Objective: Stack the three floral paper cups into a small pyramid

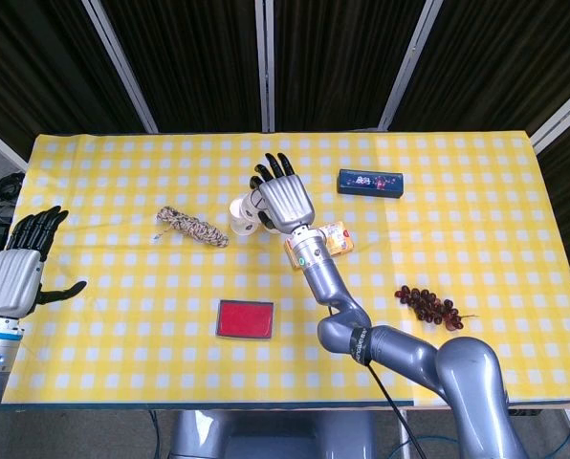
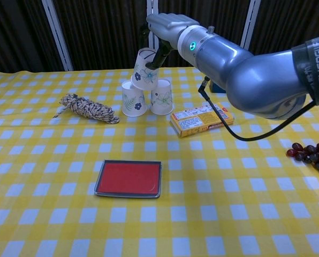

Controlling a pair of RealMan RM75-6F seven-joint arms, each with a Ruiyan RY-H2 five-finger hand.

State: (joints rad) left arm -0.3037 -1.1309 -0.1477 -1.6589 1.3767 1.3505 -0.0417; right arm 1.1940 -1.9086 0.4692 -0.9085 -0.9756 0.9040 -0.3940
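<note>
Tabletop: a yellow-and-white checked cloth (image 2: 52, 176) covers the whole tabletop, reaching to each edge in the head view.
Room: dark pleated curtains (image 1: 342, 57) hang behind the far edge, split by pale metal posts.
Base cups: two floral paper cups stand upside down, side by side and touching, near the far middle of the tabletop; the left base cup (image 2: 134, 99) carries a leaf print and a blue flower, the right base cup (image 2: 161, 97) a blue flower.
Top cup: the third floral cup (image 2: 145, 69) is tilted, its lower rim resting on the two base cups where they meet.
Right robot hand: the right robot hand (image 2: 167, 25) grips the top cup from above, dark fingers (image 2: 160, 55) down its far side; in the head view the hand's back hides mainly the right base cup.
Left robot hand: the left robot hand (image 1: 22, 268) is at the near left edge, fingers apart, holding nothing.
Rope: a braided rope bundle (image 2: 87, 108) lies left of the cups, near them.
Snack box: a yellow-orange box (image 2: 201, 119) lies just right of the cups, beneath the right forearm.
Blue box: a dark blue box (image 1: 370, 182) lies further right, toward the far edge.
Tray: a red tray with a dark rim (image 2: 129, 178) sits nearer the camera than the cups.
Grapes: a dark grape bunch (image 1: 428, 305) lies well to the right.
Cable: a black cable (image 2: 245, 136) hangs from the arm, looping over the cloth.
</note>
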